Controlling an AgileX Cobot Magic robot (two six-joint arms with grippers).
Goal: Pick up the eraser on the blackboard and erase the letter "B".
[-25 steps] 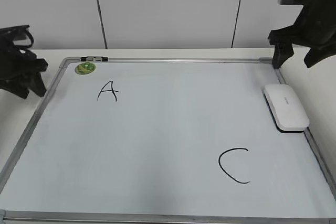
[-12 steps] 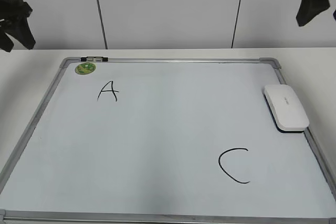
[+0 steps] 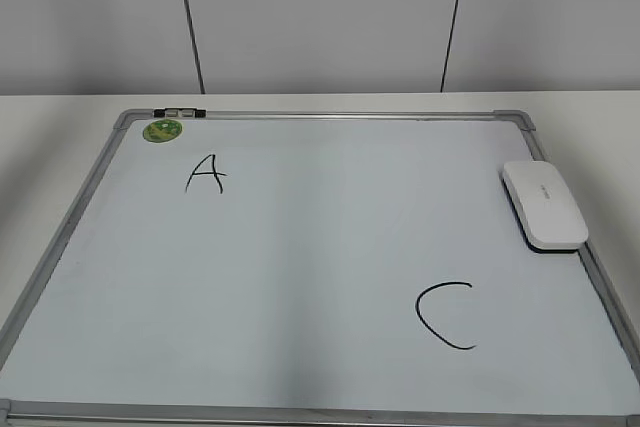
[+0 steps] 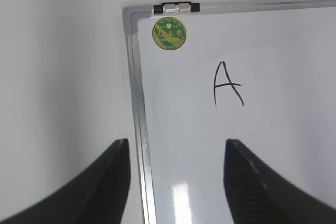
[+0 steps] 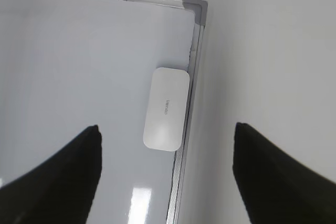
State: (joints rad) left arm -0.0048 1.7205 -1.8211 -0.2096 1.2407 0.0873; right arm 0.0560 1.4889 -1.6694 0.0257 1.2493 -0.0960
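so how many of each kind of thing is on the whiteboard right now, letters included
letters: 2, the A and the C
erasers: 1
round green magnets: 1
total: 4, no B in view

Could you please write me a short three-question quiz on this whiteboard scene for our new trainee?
1. True or false: a letter B is visible on the board.
2. Which edge of the board does the eraser lie against? a) left b) right c) near
3. Fill in: the round green magnet sits in the board's far ____ corner, above the letter A.

Key: 1. false, only the A and a C show. 2. b. 3. left.

Both the left gripper and the right gripper are open and hold nothing.
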